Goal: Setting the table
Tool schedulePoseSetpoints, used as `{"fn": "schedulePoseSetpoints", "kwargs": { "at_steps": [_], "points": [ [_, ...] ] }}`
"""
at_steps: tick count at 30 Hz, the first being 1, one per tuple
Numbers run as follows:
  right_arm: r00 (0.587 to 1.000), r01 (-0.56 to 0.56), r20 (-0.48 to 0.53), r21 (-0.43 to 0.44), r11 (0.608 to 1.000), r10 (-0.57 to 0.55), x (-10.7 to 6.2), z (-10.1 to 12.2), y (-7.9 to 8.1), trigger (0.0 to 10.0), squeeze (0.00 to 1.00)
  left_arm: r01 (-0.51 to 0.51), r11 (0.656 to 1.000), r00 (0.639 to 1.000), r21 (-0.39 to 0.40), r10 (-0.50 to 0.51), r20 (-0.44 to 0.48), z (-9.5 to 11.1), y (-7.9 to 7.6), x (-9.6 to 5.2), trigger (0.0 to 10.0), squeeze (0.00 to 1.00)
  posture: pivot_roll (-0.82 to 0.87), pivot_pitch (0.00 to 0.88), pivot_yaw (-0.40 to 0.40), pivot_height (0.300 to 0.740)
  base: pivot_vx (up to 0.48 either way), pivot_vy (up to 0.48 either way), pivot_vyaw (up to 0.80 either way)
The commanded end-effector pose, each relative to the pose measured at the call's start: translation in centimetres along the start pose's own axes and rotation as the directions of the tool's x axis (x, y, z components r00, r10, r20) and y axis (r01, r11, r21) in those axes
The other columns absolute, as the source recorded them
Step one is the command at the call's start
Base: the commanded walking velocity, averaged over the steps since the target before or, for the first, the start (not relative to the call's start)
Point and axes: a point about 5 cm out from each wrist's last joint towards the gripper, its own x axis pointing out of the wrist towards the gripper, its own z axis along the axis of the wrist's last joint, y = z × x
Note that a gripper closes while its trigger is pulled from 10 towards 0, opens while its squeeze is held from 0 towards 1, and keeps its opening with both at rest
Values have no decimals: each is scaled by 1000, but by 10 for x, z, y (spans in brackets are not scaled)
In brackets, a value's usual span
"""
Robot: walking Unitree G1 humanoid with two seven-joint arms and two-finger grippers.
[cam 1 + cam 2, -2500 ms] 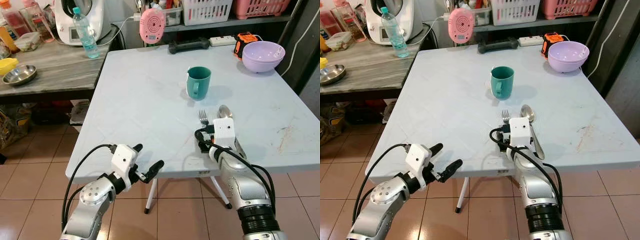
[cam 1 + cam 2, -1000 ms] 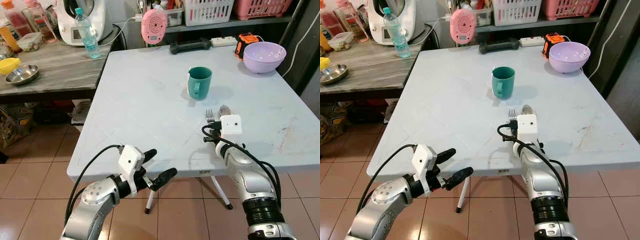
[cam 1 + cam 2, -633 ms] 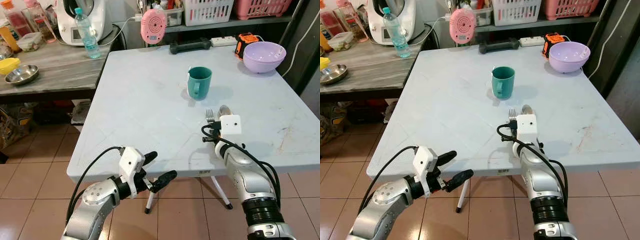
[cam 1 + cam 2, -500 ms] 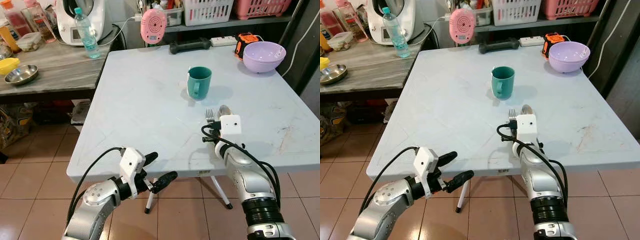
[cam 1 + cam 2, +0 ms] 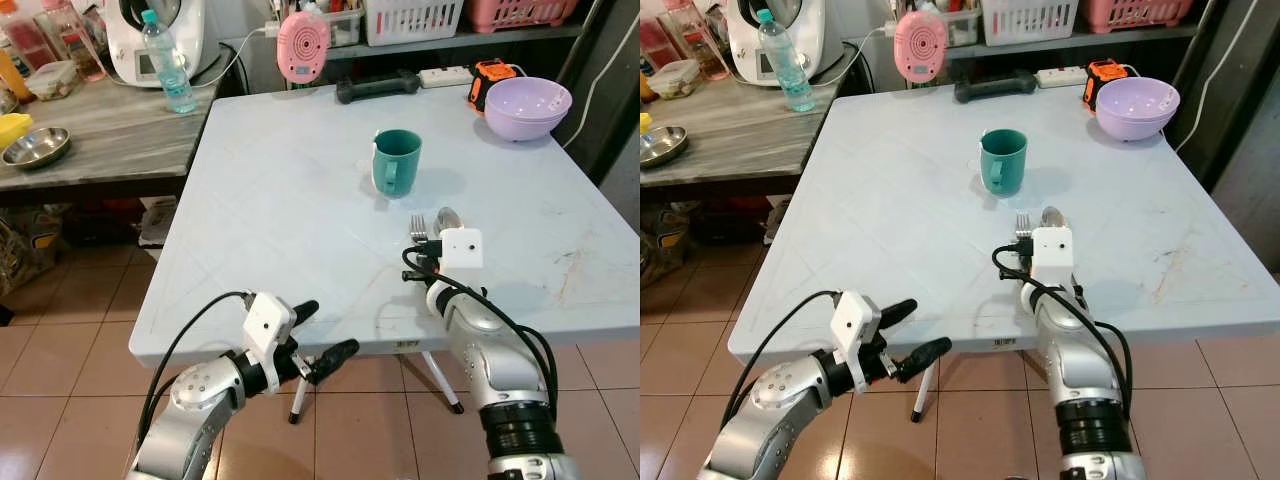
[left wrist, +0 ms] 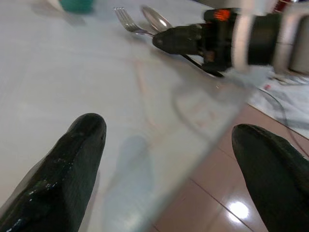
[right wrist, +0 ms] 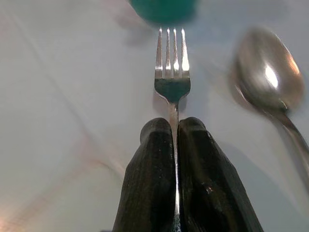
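- My right gripper is clamped on the fork; handle pinched between both pads, tines pointing out ahead toward the teal mug.
- Fork sits low over the pale table, near the front edge, w/ the spoon lying just beside it. That pairing looks like the reason for the grip: cutlery goes side by side at one place setting.
- Pinching the handle, not the head, keeps the tines free and lets me lay the fork flat (whether it touches the tabletop yet, I can't tell).
- My left gripper hangs at the table's front edge w/ fingers spread wide, holding nothing; parked there, prob. so it stays out of the right arm's way.
- Mug stands upright mid-table, beyond the cutlery; lilac bowl rests at the far right corner, well apart from both.
- Judged by the layout: cutlery step nearly done, bowl not yet brought to the setting.
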Motion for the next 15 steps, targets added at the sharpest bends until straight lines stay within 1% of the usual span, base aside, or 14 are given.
{"fn": "schedulePoseSetpoints", "kwargs": {
  "at_steps": [1, 3, 6, 9, 11, 12, 13, 15],
  "points": [
    [998, -23, 52, 4, 1000, 22, -5, 11, 7, 0, 0, -44, 999, 999, 27, 43, 9, 6, 6, -3, 10000, 0, -182, 66, 97, 740, 0, 0, 0],
    [996, -17, 92, 16, 1000, 15, -12, 17, 6, 0, 0, -91, 995, 995, 30, 91, 28, 9, 14, 0, 10000, 0, -182, 64, 95, 740, 0, 0, 0],
    [995, -13, 104, 14, 1000, 12, -15, 19, 6, 0, 0, -116, 993, 993, 32, 115, 36, 10, 17, 1, 10000, 0, -182, 61, 94, 740, 0, 0, 0],
    [989, 1, 151, -3, 1000, 0, -28, 23, 5, 0, 0, -237, 971, 969, 34, 235, 71, 14, 32, 3, 10000, 0, -182, 57, 91, 740, 0, 0, 0],
    [986, 9, 166, -1, 1000, -8, -33, 25, 4, 0, 0, -276, 961, 959, 32, 272, 80, 16, 37, 3, 10000, 0, -184, 53, 91, 740, 0, 0, 0],
    [979, 15, 203, 8, 1000, -16, -40, 28, 2, 1333, 0, -328, 944, 942, 34, 324, 88, 18, 45, 2, 10000, 0, -184, 51, 90, 740, 0, 0, 0],
    [975, 26, 222, -2, 1000, -25, -45, 29, 0, 10000, 0, -358, 933, 931, 29, 354, 91, 18, 49, 1, 10000, 0, -184, 49, 88, 740, 0, 0, 0],
    [971, 39, 238, -16, 999, -34, -50, 29, -2, 10000, 0, -385, 923, 920, 20, 382, 92, 18, 54, 0, 10000, 0, -185, 48, 88, 740, 0, 0, 0]
  ]
}}
